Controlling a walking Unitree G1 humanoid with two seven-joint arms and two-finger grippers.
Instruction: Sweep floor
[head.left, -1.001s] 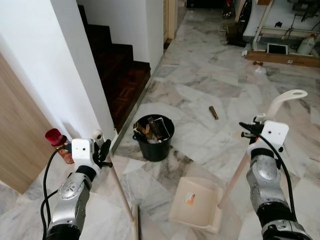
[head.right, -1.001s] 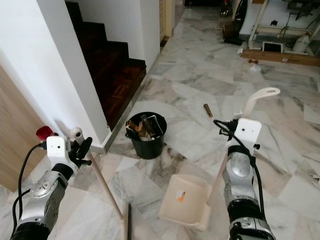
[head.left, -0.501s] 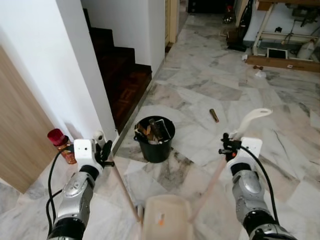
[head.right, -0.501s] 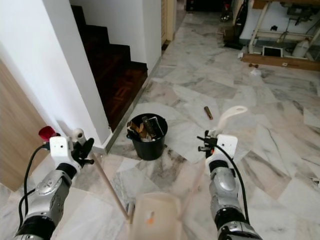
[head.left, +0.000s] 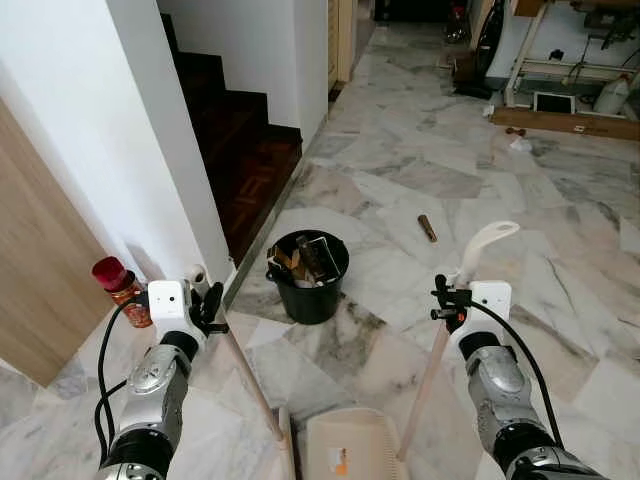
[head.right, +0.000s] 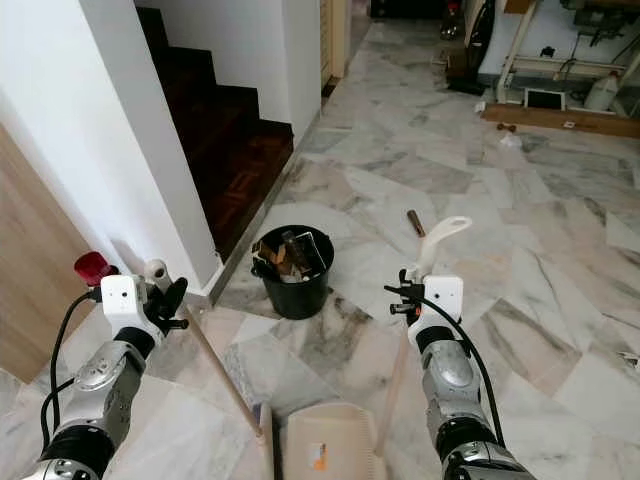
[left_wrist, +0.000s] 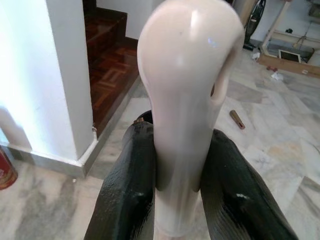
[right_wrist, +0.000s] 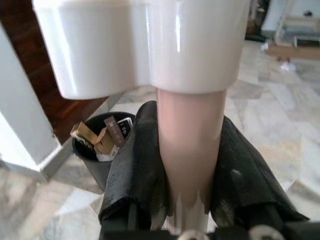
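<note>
While gripping handles, right arm lowered.

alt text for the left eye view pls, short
The robot's left pincer grips a broom handle and its right pincer grips the pole of a cream dustpan resting on marble floor. Ahead stands a black bin full of scraps beside dark wooden stairs; a small brown piece of litter lies farther out.

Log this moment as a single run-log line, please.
left hand: shut on broom handle | right hand: shut on dustpan handle | dustpan: on floor beside broom | black bin: ahead, full | brown stick: unswept
</note>
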